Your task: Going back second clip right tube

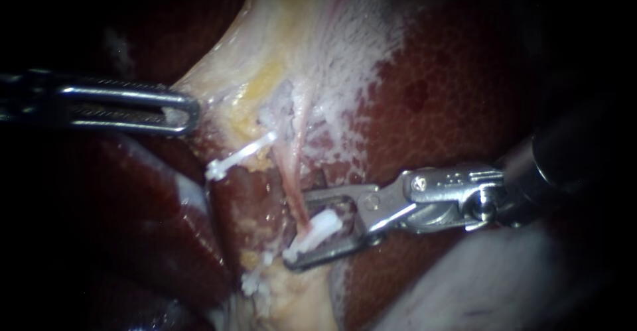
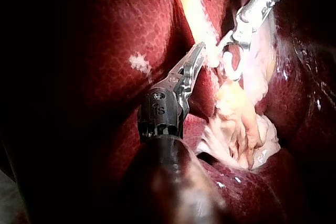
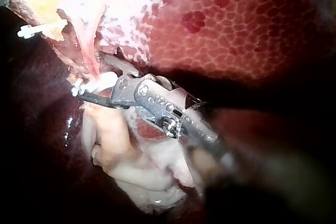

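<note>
A thin pink tube, the right tube (image 1: 288,172), runs down from the pale gallbladder tissue (image 1: 285,32). A white clip (image 1: 322,227) sits across its lower end. My right instrument (image 1: 300,230) comes in from the right, and its jaws stand open around that clip. The upper jaw is clear of the clip and the lower jaw lies just under it. The right wrist view shows the same clip (image 3: 100,83) at the jaw tips (image 3: 86,90). My left instrument (image 1: 182,112) is shut on the pale gallbladder tissue and holds it taut to the left.
Another white clip (image 1: 240,153) lies across a strand to the left of the tube. Dark red liver (image 1: 451,85) fills the right and lower left. Pale loose tissue (image 3: 136,166) lies under my right instrument.
</note>
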Tool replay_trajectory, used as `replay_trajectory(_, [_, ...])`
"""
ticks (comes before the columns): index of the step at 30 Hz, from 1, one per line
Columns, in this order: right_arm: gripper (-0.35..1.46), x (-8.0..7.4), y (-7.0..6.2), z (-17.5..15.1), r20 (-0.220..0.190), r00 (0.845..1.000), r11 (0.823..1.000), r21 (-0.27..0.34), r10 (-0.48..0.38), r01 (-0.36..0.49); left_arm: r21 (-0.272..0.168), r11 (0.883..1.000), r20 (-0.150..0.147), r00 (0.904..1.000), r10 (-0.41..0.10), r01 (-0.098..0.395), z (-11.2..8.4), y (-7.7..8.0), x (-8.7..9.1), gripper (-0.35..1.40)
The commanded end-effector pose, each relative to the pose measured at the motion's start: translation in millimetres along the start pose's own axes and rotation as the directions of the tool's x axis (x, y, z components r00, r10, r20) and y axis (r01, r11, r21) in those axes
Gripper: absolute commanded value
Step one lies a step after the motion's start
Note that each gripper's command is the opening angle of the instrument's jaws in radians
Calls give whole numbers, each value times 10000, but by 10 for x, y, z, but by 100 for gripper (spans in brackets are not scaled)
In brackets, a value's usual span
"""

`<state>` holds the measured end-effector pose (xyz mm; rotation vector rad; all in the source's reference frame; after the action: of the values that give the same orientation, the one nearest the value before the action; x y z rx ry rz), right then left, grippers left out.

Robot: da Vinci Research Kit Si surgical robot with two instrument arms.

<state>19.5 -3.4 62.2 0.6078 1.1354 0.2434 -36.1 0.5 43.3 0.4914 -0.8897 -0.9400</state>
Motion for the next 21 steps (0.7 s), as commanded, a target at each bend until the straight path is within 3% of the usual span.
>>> replay_trajectory(1, [60, -1, -1, 4, 10, 10000, 10000, -10, -6, 6, -8, 10000, 1, 10000, -2, 2, 0, 0, 0, -35])
replay_trajectory(13, [59, 1, -9, 14, 2, 9967, 9956, 469, 807, -806, 10, 10000, -8, 10000, -9, 9, -1, 2, -2, -35])
replay_trajectory(21, [58, 2, -16, 9, -81, 9934, 9906, 759, 1148, -1138, -160, 9999, 47, 10000, -12, 13, -3, 31, -2, -35])
